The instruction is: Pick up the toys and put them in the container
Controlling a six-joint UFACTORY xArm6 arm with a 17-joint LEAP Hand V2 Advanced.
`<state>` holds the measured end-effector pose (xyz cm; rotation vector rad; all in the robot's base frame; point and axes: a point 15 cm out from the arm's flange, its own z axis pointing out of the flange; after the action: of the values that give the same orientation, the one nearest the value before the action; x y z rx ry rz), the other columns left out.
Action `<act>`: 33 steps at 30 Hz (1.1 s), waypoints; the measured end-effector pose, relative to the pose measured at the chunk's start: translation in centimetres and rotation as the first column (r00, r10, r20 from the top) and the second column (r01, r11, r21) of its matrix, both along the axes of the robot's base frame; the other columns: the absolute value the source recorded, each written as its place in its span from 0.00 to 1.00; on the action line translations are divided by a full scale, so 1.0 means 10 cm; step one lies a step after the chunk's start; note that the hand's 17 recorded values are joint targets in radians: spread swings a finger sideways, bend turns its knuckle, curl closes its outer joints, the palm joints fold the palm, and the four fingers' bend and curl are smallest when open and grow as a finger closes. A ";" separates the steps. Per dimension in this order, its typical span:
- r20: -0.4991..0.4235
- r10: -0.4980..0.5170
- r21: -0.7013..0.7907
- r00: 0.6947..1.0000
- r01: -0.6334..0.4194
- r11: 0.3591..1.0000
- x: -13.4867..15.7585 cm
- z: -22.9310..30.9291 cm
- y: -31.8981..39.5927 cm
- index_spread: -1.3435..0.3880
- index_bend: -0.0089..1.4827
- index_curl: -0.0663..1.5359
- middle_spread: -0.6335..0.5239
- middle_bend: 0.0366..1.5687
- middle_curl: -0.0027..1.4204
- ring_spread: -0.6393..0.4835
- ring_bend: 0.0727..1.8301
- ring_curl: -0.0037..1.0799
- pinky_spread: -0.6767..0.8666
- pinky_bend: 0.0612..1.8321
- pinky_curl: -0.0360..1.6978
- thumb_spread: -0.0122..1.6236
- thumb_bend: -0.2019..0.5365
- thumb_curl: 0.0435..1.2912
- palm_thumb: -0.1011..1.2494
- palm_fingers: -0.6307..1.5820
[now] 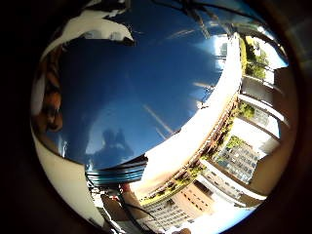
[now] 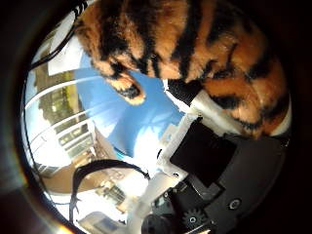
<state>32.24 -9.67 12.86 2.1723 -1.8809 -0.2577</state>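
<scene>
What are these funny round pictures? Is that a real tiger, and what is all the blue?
Not a real tiger! It is an orange and black striped plush tiger toy. Both pictures come from tiny cameras on the palm of a robot's right hand, one beside the thumb, one beside the little finger. They see very wide, so everything bends. The white and black parts are the hand's own fingers, and the tiger fills much of the thumb-side view, pressed close against them, so the hand seems to hold it. The big blue surface lies under the palm. Beyond it you can see buildings outdoors.
</scene>
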 end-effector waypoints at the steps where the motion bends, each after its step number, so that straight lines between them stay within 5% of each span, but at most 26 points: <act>1: -0.002 0.009 0.000 1.000 -0.009 1.000 0.02 0.03 0.03 0.62 0.11 0.16 0.46 0.50 0.47 0.66 0.64 0.48 0.70 0.62 0.21 0.68 0.27 0.28 0.58 0.75; 10: 0.009 -0.009 0.036 1.000 0.009 0.999 0.06 0.32 0.18 0.45 0.30 0.16 0.38 0.64 0.63 0.53 0.72 0.61 0.62 0.78 0.30 0.65 0.33 0.39 0.78 0.76; 22: -0.137 0.084 0.070 0.987 -0.075 0.995 -0.12 1.43 0.59 0.29 0.51 0.22 0.34 0.73 0.75 0.46 0.77 0.71 0.55 0.86 0.38 0.69 0.26 0.48 0.80 0.69; 27: -0.123 0.145 0.108 0.982 -0.132 0.985 -0.09 2.01 0.92 0.25 0.56 0.26 0.34 0.76 0.78 0.45 0.80 0.74 0.54 0.88 0.41 0.70 0.26 0.50 0.79 0.66; 33: 0.008 0.221 0.150 0.975 -0.220 0.964 0.08 2.67 1.44 0.22 0.59 0.30 0.34 0.79 0.79 0.45 0.82 0.76 0.53 0.91 0.44 0.71 0.26 0.53 0.79 0.63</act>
<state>33.01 4.74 39.52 2.4514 -1.6429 -0.3744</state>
